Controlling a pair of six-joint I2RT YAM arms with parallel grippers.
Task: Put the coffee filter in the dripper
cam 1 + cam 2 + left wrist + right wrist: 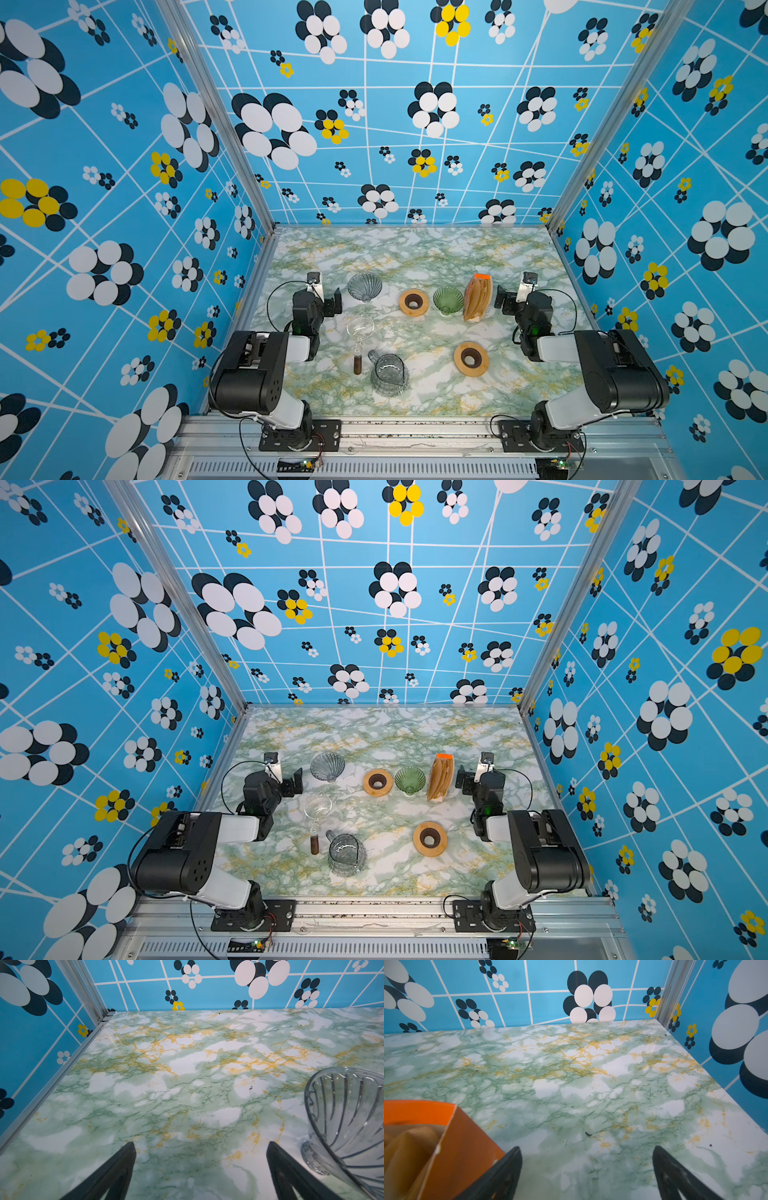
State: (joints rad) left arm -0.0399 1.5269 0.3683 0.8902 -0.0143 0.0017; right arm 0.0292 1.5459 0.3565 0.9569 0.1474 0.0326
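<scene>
Your right pincer (500,297), wide open and empty, sits just right of the upright filters (478,297), much nearer than the left pincer (336,301), also open and empty.

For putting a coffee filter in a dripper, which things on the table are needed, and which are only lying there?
Job: filter pack; one dripper, cannot tell which: green dripper, grey dripper, clear dripper.
Lying about: far wooden ring; near wooden ring; glass jug.
</scene>
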